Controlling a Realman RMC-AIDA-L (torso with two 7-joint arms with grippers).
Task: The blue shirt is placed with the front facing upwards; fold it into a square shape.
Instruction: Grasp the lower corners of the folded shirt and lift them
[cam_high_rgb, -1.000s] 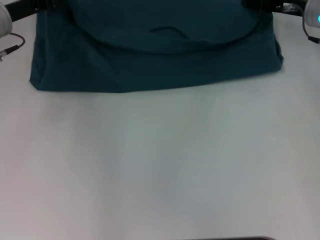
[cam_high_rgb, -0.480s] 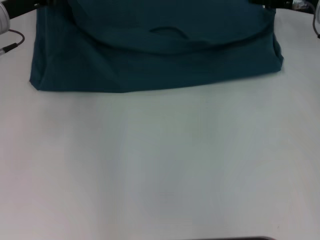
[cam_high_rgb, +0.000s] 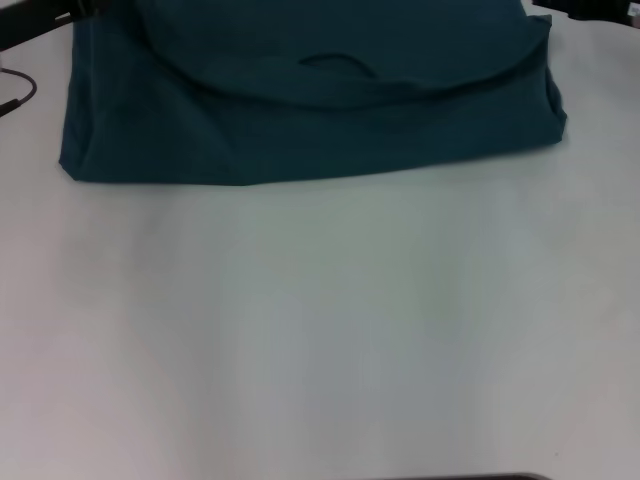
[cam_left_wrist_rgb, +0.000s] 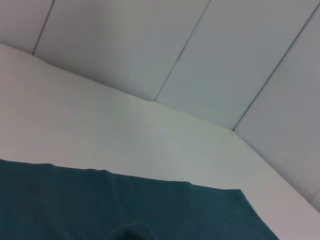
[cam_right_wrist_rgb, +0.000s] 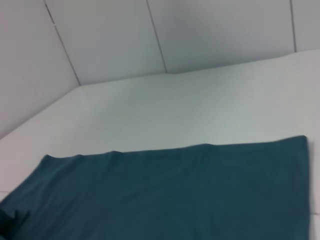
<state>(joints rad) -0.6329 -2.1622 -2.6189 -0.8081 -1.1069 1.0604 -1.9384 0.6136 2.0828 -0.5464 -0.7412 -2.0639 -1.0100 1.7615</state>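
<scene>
The blue shirt (cam_high_rgb: 300, 130) lies folded at the far end of the white table (cam_high_rgb: 320, 330), plain side showing, no lettering in sight. An upper layer with a curved edge (cam_high_rgb: 400, 90) rests over the lower layer, and a small curved crease (cam_high_rgb: 335, 62) marks its middle. Flat teal cloth of the blue shirt (cam_left_wrist_rgb: 125, 210) fills the low part of the left wrist view, and the blue shirt (cam_right_wrist_rgb: 175, 190) shows likewise in the right wrist view. A dark part of my left gripper (cam_high_rgb: 40, 18) shows at the shirt's far left corner, a dark part of my right gripper (cam_high_rgb: 590, 8) at its far right corner.
A thin black cable (cam_high_rgb: 15, 95) loops at the left edge of the table. Panelled white walls (cam_right_wrist_rgb: 150, 35) stand behind the table. A dark strip (cam_high_rgb: 470, 477) lies along the near table edge.
Both arms have drawn back toward the far corners; the white arm parts at the left and right edges have left the head view. The shirt lies still.
</scene>
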